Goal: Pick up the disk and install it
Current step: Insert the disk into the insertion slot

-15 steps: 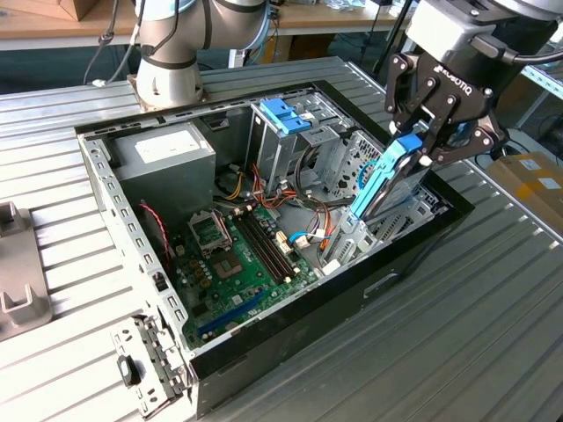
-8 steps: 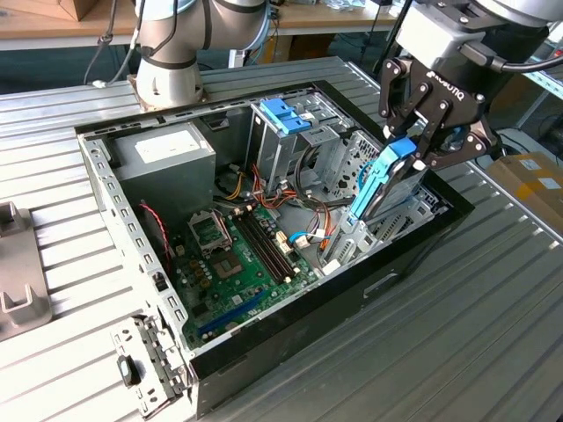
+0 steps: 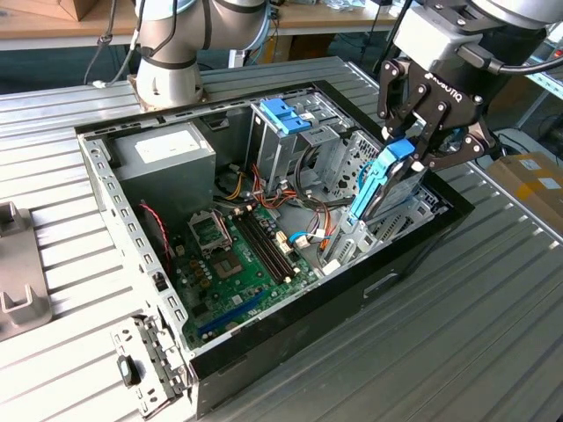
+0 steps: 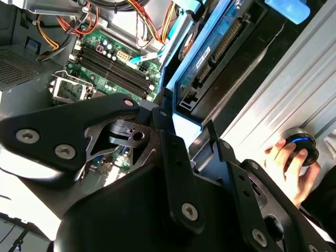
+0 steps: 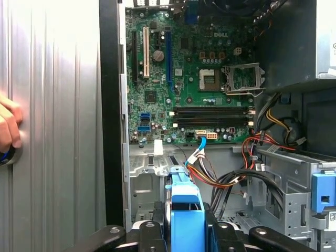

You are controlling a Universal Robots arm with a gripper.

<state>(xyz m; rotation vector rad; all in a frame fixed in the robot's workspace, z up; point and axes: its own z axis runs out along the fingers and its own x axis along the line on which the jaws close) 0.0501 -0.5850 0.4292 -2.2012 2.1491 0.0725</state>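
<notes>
- Step in hand: the install stage, judged from the disk (image 3: 384, 183) being off the table and held on edge, tilted, over the open computer case (image 3: 413, 255) in the right half of the exterior view.
- Gripper (image 3: 412, 148): its fingers are pinched onto the disk's upper end, at the blue rail; in the first wrist view the blue rail end (image 5: 186, 202) sits between the finger links at the bottom centre.
- Disk position: its lower end reaches into the bay area at the case's near-right wall; whether it is seated cannot be told.
- Next move calls for, in my judgement: opening the gripper to let go of the disk and keeping clear of the loose cables (image 3: 310, 215) beside it.
- Count: one arm, one gripper, one disk, one motherboard (image 3: 242, 251), one grey power-supply box (image 3: 167, 158), one blue latch (image 3: 283, 114) on the drive cage.
- One person's hand (image 4: 287, 170) rests on a round knob on the table, lower right of the second wrist view.
</notes>
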